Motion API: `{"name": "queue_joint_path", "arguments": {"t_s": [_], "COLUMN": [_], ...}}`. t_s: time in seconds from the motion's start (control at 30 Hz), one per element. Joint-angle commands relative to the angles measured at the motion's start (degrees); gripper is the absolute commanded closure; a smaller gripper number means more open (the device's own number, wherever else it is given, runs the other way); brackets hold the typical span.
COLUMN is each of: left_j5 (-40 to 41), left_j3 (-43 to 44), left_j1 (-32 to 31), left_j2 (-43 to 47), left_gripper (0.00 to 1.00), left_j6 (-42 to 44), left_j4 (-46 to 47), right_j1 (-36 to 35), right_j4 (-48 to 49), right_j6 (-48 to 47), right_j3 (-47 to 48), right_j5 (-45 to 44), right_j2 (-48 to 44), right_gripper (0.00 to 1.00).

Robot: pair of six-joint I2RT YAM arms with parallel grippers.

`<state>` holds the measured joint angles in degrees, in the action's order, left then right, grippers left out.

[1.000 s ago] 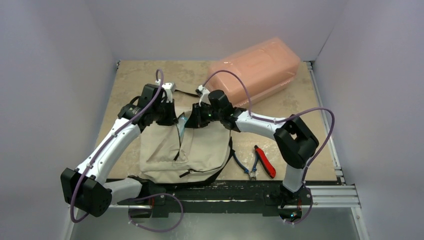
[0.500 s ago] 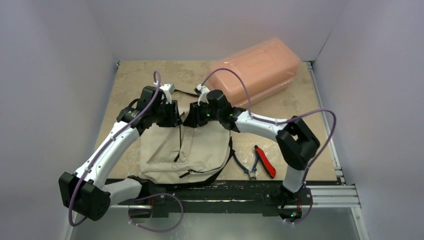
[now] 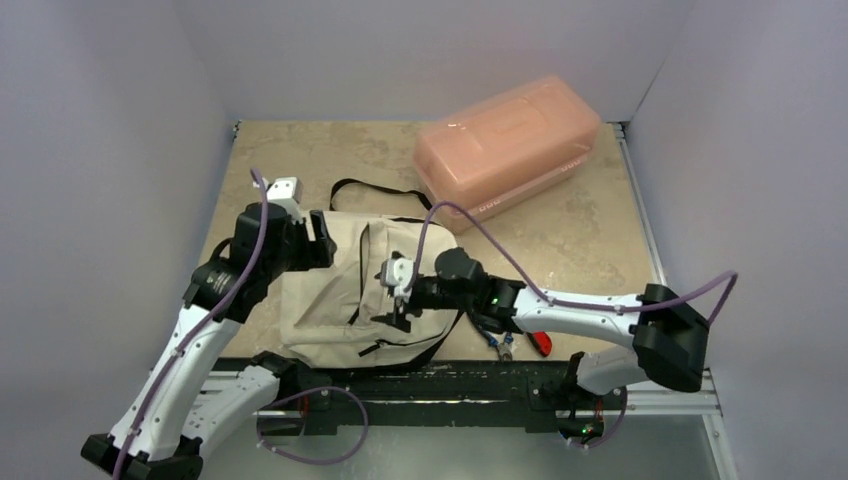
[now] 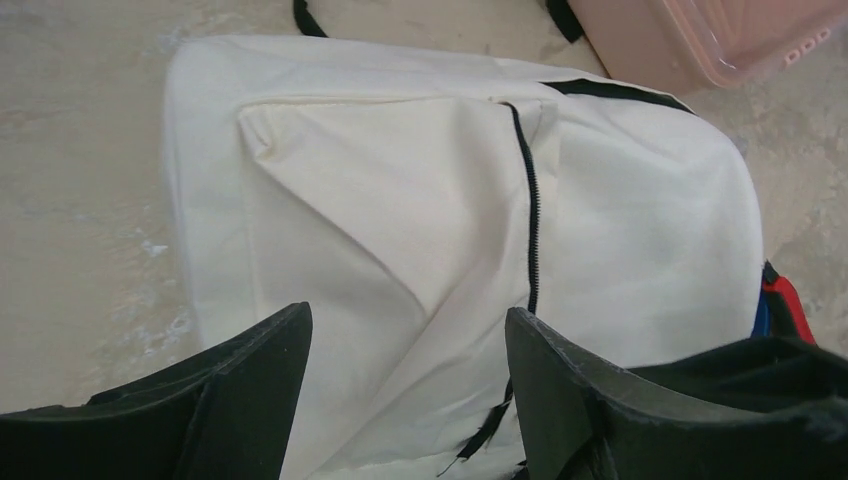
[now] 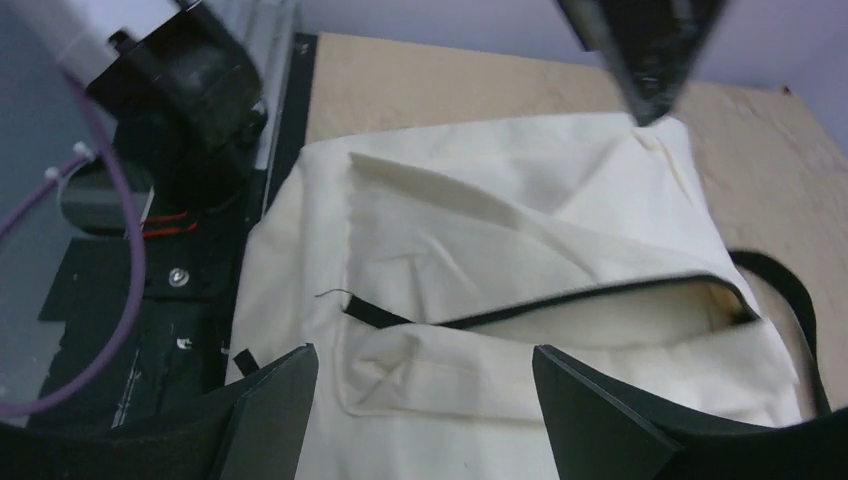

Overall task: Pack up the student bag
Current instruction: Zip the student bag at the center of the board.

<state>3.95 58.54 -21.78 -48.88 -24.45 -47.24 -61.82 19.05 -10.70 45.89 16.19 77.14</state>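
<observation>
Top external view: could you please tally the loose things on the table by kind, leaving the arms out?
Bag: 1, the student bag
Box: 1, the translucent pink box
Hand tools: 2, a blue-handled tool and a red-handled tool, both partly hidden by the right arm
Total: 4

The student bag [image 3: 330, 290] lay flat on the desk [image 3: 300, 160], front side up, close to the near edge and left of centre. It was soft, rumpled cream-beige fabric with black zip trim running along its front. One zip seam gaped slightly. A black strap looped out from its far end.
</observation>
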Motion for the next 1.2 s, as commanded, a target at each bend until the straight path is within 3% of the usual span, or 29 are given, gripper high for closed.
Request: {"name": "queue_joint_path", "arguments": {"t_s": [0.0,0.23,0.53,0.7,0.8,0.97,1.17], "left_j5": [12.5,12.0,8.9,3.8,1.6,0.6,0.4], "left_j3": [-2.2,-4.0,-4.9,-5.1,-5.4,-5.6,-5.8], "left_j1": [0.1,0.4,1.8,5.5,7.2,8.0,8.3], "left_j2": [3.4,4.9,5.9,5.1,4.8,4.3,4.2], "left_gripper": [0.30,0.30,0.30,0.30,0.30,0.30,0.30], "left_j6": [0.1,1.8,2.7,2.7,2.7,2.8,2.9], "left_j4": [-1.9,0.0,0.9,2.1,2.7,2.7,2.7], "right_j1": [-6.1,-8.3,-9.3,-9.8,-9.9,-10.2,-10.4], "right_j4": [3.4,-8.8,-15.0,-15.4,-15.6,-15.4,-13.3], "right_j6": [-26.7,-40.9,-45.9,-45.9,-45.5,-45.9,-47.2], "right_j3": [2.7,13.7,17.1,15.7,14.8,13.3,11.4], "right_j5": [3.1,-0.9,-5.9,-5.4,-3.8,-5.0,-6.5], "right_j2": [5.6,15.5,20.0,19.6,19.0,19.4,19.0], "right_gripper": [0.16,0.22,0.46,0.52,0.51,0.39,0.38]}}
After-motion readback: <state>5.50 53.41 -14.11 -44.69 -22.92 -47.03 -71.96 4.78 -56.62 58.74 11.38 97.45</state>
